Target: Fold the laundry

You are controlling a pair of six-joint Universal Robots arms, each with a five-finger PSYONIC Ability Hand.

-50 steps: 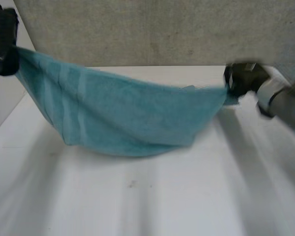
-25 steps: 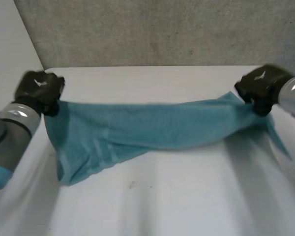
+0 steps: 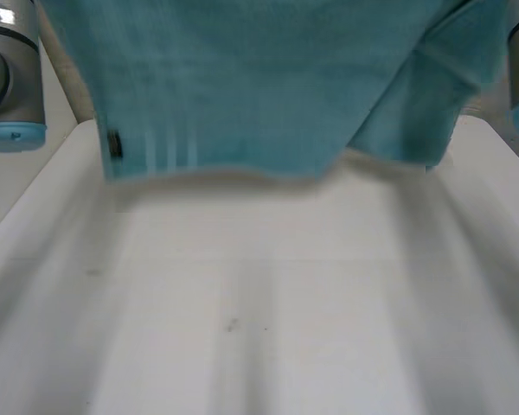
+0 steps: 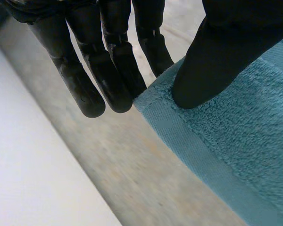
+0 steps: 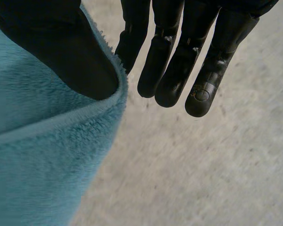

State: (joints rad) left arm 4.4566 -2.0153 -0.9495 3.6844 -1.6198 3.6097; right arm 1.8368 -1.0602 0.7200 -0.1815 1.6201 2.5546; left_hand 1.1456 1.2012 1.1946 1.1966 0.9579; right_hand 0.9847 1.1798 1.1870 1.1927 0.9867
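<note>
Left hand [image 4: 226, 56] and right hand [image 5: 52, 47] each pinch a corner of the striped teal towel [image 3: 242, 86] hanging above the table [image 3: 259, 303].

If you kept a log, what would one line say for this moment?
left hand: pinches towel corner | right hand: pinches towel edge | towel: hangs spread over table

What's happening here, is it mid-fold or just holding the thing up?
Just holding it up. The two arms hold a teal towel in the air above the white table. The left hand pinches one corner between thumb and fingers, and the right hand pinches the opposite edge the same way. The towel hangs spread out, bunched on the right hand's side. A flap is folded over on that side.
</note>
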